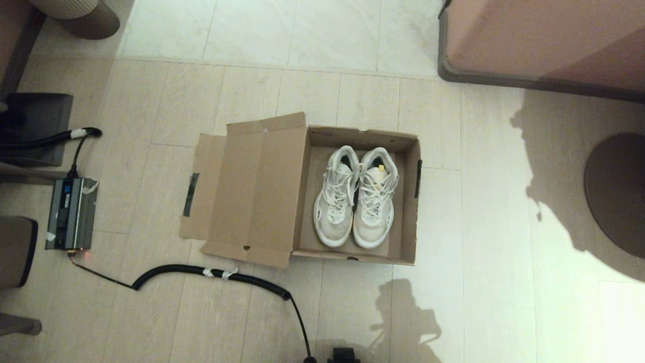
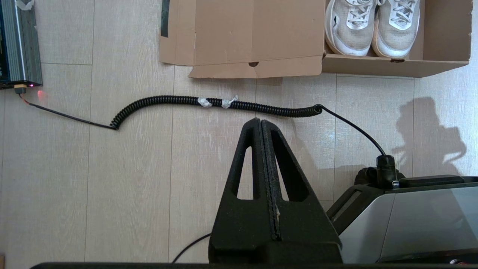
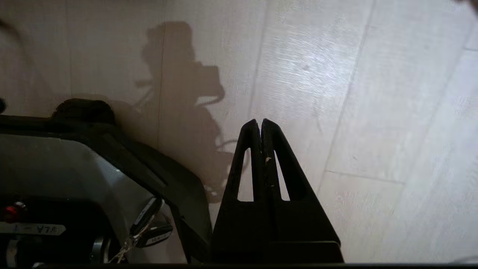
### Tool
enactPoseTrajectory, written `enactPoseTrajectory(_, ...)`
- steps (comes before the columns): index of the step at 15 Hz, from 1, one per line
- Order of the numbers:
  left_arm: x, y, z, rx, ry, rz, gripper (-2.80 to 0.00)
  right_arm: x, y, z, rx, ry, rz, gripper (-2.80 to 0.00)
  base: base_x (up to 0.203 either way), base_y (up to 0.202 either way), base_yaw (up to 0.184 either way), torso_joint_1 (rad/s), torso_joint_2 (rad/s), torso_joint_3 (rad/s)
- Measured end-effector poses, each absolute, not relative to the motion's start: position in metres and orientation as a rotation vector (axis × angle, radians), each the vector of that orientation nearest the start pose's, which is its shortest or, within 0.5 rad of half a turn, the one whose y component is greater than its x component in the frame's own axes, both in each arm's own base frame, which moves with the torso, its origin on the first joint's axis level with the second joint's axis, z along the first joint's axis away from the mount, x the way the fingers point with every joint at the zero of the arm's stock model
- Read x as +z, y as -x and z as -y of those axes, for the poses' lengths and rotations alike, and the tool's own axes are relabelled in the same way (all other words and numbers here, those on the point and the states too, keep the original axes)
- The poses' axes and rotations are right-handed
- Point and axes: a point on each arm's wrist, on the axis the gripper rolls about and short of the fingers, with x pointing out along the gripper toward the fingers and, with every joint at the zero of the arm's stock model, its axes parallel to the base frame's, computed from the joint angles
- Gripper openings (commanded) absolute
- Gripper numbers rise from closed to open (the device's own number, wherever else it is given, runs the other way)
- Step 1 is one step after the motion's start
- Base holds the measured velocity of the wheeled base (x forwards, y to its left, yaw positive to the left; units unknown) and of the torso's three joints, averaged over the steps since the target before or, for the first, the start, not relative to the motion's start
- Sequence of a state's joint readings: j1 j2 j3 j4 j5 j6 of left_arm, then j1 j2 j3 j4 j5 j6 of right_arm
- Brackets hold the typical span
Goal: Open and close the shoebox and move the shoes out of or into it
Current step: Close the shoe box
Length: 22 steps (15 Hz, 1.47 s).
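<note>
The brown cardboard shoebox (image 1: 409, 201) stands open on the floor in the middle of the head view, its lid (image 1: 252, 194) folded flat out to the left with dark tape on the edge flap. Both white sneakers (image 1: 354, 196) lie side by side inside it, toes toward me; the right one carries a small yellow tag. The left wrist view shows the box front (image 2: 392, 67) and the shoes' toes (image 2: 371, 30). My left gripper (image 2: 260, 121) hangs shut and empty over bare floor, short of the box. My right gripper (image 3: 260, 121) is shut and empty over floor, far from the box.
A coiled black cable (image 1: 211, 273) runs across the floor in front of the box to a grey power unit (image 1: 70, 213) at the left. A pink-brown furniture block (image 1: 544, 40) fills the back right, and a round dark base (image 1: 616, 191) sits at the right edge.
</note>
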<state>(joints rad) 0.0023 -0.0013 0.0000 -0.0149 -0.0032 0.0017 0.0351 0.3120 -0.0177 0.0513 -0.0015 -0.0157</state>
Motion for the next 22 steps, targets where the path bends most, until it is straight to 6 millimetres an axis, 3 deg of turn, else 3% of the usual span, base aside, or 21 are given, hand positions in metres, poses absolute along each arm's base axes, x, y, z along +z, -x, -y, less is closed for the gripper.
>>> enactPoseTrajectory(8,0.0770,0.0229,0.0001,0.000,-0.002,0.016,-2.80,0.0791,-0.0036,-0.0003,0.087,0.009,-0.390,-2.80,0.000,0.000,0.000,0.000,0.00,0.000)
enactPoseTrajectory(12,0.0770,0.0229,0.0001,0.000,-0.002,0.016,-2.80,0.0798,0.0008,0.0013,0.026,-0.074,-0.317,-2.80,0.000,0.000,0.000,0.000,0.00,0.000)
enactPoseTrajectory(22,0.0770,0.0229,0.0001,0.000,-0.002,0.016,-2.80,0.0799,0.0049,0.0011,-0.101,-0.090,-0.262,-2.80,0.000,0.000,0.000,0.000,0.00,0.000)
